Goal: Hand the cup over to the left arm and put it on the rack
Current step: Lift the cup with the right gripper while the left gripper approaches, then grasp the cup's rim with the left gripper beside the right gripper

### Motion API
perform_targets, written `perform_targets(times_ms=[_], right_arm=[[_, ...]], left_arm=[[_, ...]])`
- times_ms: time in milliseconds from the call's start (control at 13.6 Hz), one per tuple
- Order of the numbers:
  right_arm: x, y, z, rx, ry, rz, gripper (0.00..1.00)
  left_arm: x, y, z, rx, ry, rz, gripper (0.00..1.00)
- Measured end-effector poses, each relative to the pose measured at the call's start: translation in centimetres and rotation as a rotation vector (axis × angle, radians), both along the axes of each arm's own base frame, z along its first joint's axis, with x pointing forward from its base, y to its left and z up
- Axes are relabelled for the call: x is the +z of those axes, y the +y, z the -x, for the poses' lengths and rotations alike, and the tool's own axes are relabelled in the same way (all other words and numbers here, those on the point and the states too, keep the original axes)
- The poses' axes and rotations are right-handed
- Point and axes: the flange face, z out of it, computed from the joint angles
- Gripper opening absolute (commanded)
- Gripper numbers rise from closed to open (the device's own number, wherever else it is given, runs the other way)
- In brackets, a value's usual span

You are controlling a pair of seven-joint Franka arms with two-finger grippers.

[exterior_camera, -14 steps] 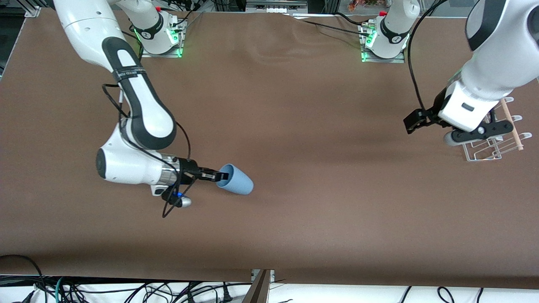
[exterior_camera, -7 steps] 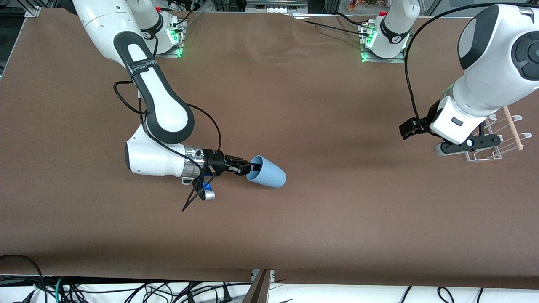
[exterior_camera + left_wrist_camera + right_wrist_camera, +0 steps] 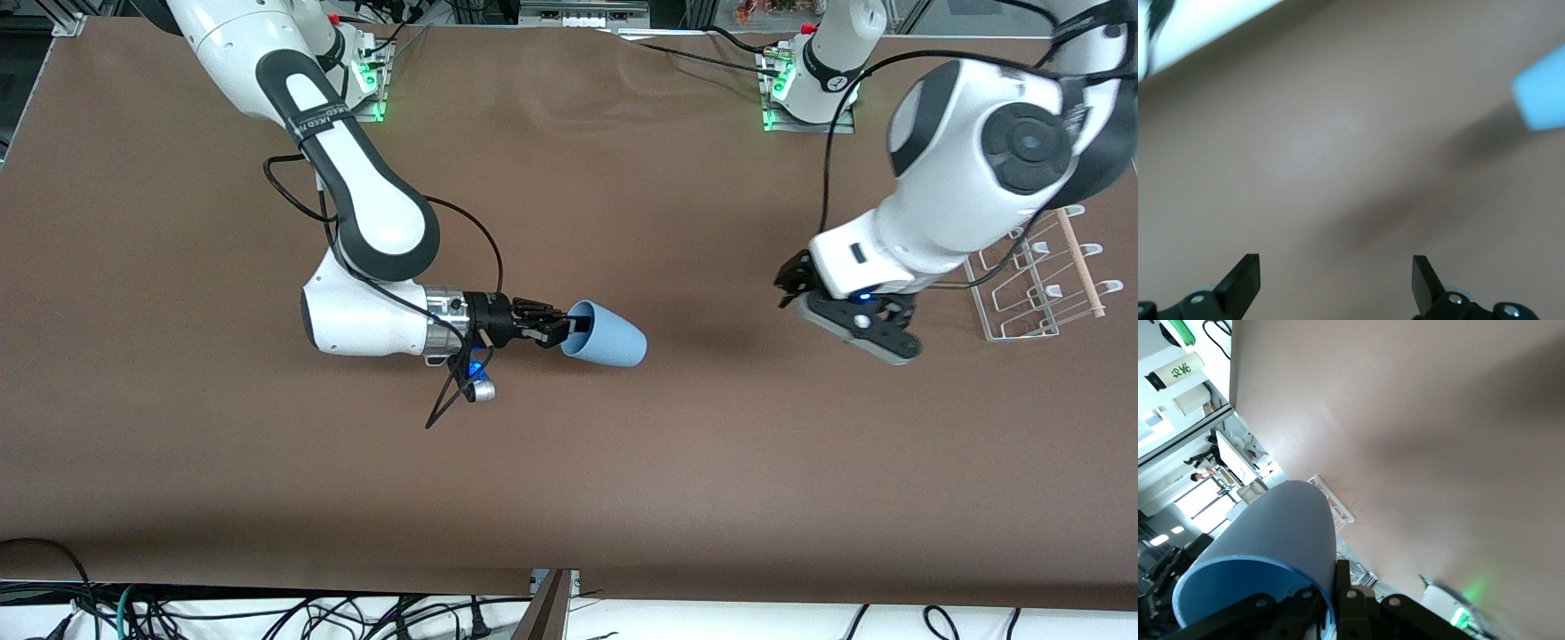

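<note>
The right gripper (image 3: 562, 327) was pinching the rim of the cup (image 3: 606, 334), one finger inside the mouth and one outside the wall, as the right wrist view showed where the blue rim (image 3: 1251, 577) met the black fingers (image 3: 1343, 587). The cup was held on its side above the middle of the desk (image 3: 569, 498), its mouth facing the right arm (image 3: 364, 213) and its closed base pointing toward the left arm's end. The left gripper (image 3: 789, 286) hung over the desk between the cup and the rack (image 3: 1036, 284), pointing almost straight down; in the left wrist view its fingers (image 3: 1241, 280) stood spread wide with nothing between them, and the cup's base (image 3: 1540, 99) showed at the frame's edge, well apart from them. A band of bare brown surface lay open between cup and left gripper — nothing stood on it. The rack sat near the desk's edge at the left arm's end, partly covered in the front view by the left arm (image 3: 969, 191), with its wooden dowel (image 3: 1080, 263) lying across the wire loops. The strip of desk nearest the front camera was bare right out to its edge, where cables (image 3: 267, 613) hung below — the rest of the surface was bare too.
</note>
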Motion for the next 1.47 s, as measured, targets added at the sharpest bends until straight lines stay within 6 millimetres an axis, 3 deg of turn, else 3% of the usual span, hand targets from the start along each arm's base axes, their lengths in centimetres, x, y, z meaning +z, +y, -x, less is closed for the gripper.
perform_targets(times_ms=[295,516,736,884,1252,1473], right_arm=[[0.6,0.8,0.4,-0.022,0.064,-0.004,0.00],[0.6,0.8,0.3,-0.033,0.085,-0.001,0.00],[0.6,0.8,0.3,-0.037,0.093,0.000,0.00],[0.6,0.7,0.3,-0.040,0.100,0.001,0.00],[0.5,1.0,0.8,-0.004,0.123,-0.004,0.00],[0.5,1.2,1.0,0.001,0.135,-0.004,0.00]], left_arm=[[-4.4,-8.1,2.2,-0.203,-0.094,0.034,1.00],[-7.1,-11.6,4.9,-0.365,-0.204,-0.032,1.00],[-9.7,-13.3,7.7,-0.458,-0.276,-0.030,1.00],[-9.2,-14.2,8.3,-0.512,-0.322,-0.054,1.00],[-5.1,-14.6,7.6,-0.512,-0.404,-0.045,1.00],[-5.3,-14.8,7.1,-0.513,-0.405,-0.044,1.00]])
